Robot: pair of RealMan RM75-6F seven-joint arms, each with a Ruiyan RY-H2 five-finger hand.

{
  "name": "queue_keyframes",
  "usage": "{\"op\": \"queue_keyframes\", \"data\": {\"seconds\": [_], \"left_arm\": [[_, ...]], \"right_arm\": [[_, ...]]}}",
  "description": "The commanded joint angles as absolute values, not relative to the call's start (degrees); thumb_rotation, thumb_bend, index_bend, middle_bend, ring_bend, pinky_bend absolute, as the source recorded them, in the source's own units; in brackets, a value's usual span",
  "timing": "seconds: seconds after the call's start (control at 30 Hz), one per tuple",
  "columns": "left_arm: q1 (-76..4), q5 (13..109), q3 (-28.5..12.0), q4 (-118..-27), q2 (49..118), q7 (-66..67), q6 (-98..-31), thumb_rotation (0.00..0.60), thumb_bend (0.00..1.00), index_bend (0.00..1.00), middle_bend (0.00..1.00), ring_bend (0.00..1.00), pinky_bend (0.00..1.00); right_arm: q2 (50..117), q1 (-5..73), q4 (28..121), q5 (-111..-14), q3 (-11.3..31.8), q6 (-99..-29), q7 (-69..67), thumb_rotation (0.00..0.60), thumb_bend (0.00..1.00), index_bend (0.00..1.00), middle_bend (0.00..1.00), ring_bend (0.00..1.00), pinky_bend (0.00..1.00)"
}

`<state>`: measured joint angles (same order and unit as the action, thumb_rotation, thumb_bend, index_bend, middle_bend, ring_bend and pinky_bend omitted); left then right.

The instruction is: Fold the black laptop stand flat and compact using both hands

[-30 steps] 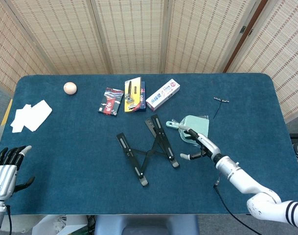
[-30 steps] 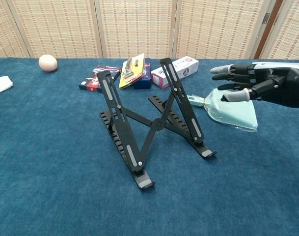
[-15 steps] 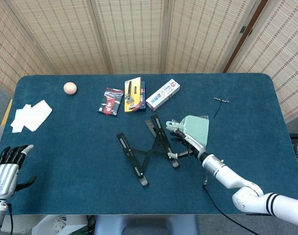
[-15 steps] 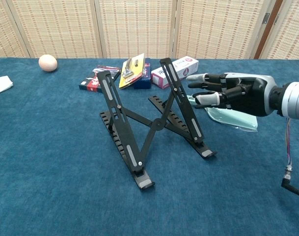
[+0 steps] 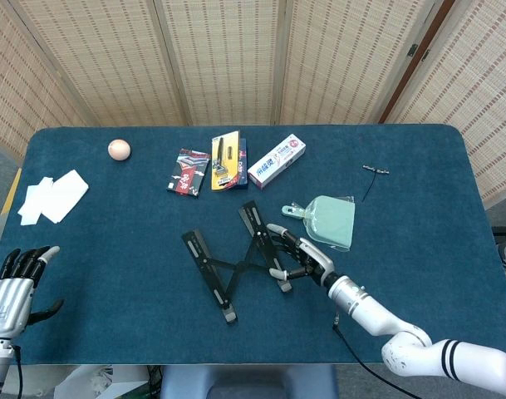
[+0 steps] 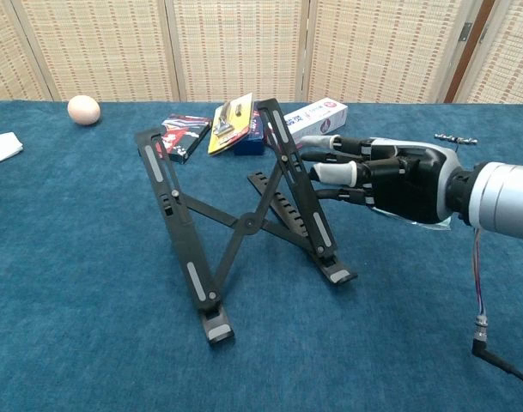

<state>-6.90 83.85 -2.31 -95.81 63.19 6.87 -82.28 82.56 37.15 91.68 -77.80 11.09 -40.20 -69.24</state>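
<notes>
The black laptop stand [image 5: 233, 263] [image 6: 240, 222] stands unfolded mid-table, its two slotted legs crossed by an X brace and raised at the back. My right hand [image 5: 301, 258] [image 6: 388, 178] reaches in from the right. Its fingers [image 6: 323, 171] are spread and extended, and their tips touch the stand's right leg without closing around it. My left hand [image 5: 12, 288] hangs at the table's near left corner, far from the stand. Its fingers are apart and it holds nothing. The chest view does not show it.
Behind the stand lie a dark card pack [image 5: 188, 171], a yellow blister pack [image 5: 224, 160] and a white box [image 5: 277, 161]. A mint-green dustpan [image 5: 331, 220] sits just behind my right hand. An egg [image 5: 119, 150] and white papers [image 5: 53, 197] are far left. A small metal tool [image 5: 375, 169] is far right.
My right hand moved left from beside the dustpan to the stand's right leg. The stand slid left and toward me, and its legs stand more upright. The left hand stayed put.
</notes>
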Motion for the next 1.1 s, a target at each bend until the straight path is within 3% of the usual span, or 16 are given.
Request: {"op": "queue_keyframes", "data": {"seconds": [0.03,0.33,0.5,0.7,1.1], "left_arm": [[-6.9,83.9,-2.3,-95.7,63.2,6.8,-82.2,0.6,0.17,0.12,0.14,0.11,0.05],[-7.6,84.3,-2.2,-95.3,63.6,6.8,-81.3,0.6,0.17,0.12,0.14,0.11,0.04],[-7.9,84.4,-2.1,-95.3,63.9,7.1,-80.9,0.6,0.17,0.12,0.14,0.11,0.03],[-8.3,84.4,-2.1,-95.5,64.2,7.8,-80.4,0.6,0.17,0.12,0.14,0.11,0.03],[-7.4,83.4,-1.9,-96.5,63.9,8.8,-81.4,0.6,0.17,0.12,0.14,0.11,0.03]], "right_arm": [[81.3,35.4,96.9,-76.4,10.3,-42.2,-65.8,0.6,0.12,0.0,0.0,0.0,0.07],[75.5,31.9,106.4,-72.9,7.7,-44.6,-56.7,0.6,0.12,0.0,0.0,0.0,0.05],[72.9,30.7,107.2,-72.8,6.9,-45.2,-53.6,0.6,0.12,0.0,0.0,0.0,0.05],[73.1,30.9,102.7,-73.2,8.3,-45.3,-53.3,0.6,0.12,0.0,0.0,0.0,0.05],[80.0,38.3,86.8,-73.0,14.1,-36.0,-59.9,0.6,0.12,0.0,0.0,0.0,0.05]]}}
